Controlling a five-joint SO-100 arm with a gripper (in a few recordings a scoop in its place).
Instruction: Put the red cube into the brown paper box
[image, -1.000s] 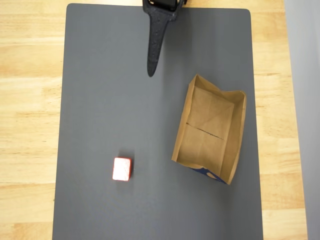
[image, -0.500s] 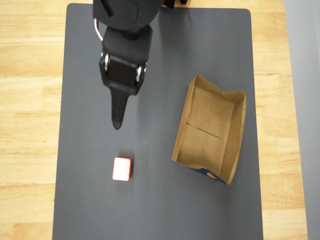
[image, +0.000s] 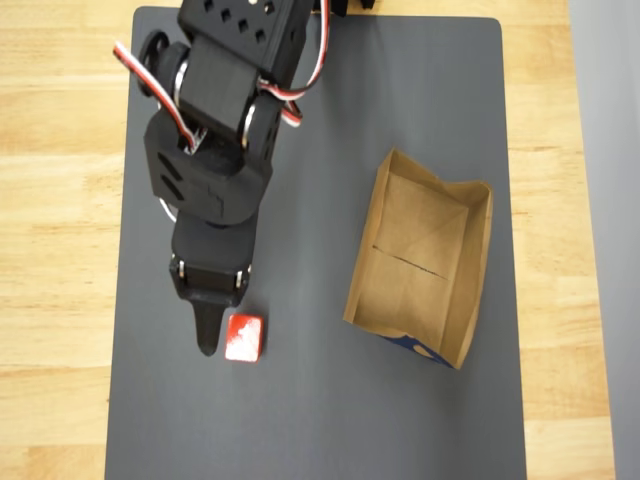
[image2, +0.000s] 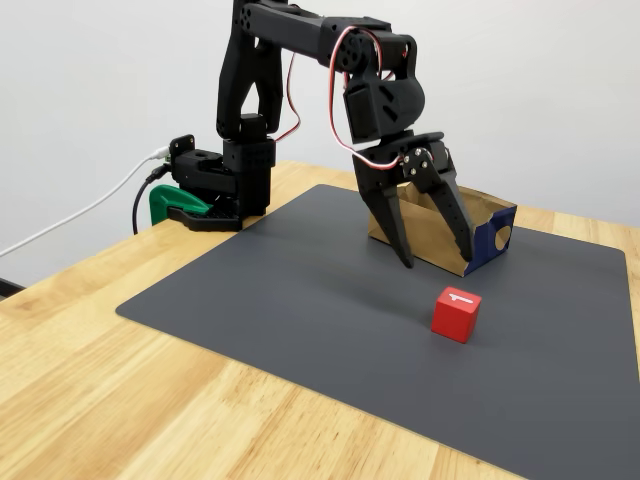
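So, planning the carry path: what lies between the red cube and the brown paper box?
Only bare dark mat between red cube and brown paper box, in the overhead view.

The table (image2: 120, 400) is made of pale, grained wood, covered by a matt dark grey mat (image2: 300, 290). The brown paper box (image: 420, 260) is creased kraft paper. The gripper (image2: 438, 258) looks matt black plastic; the red cube (image2: 456, 314) smooth.

Black arm (image: 215, 150) reaches down from upper left; its fingers (image: 205, 335) sit just left of the red cube (image: 243, 338). The brown paper box (image: 420, 255) lies right of centre.
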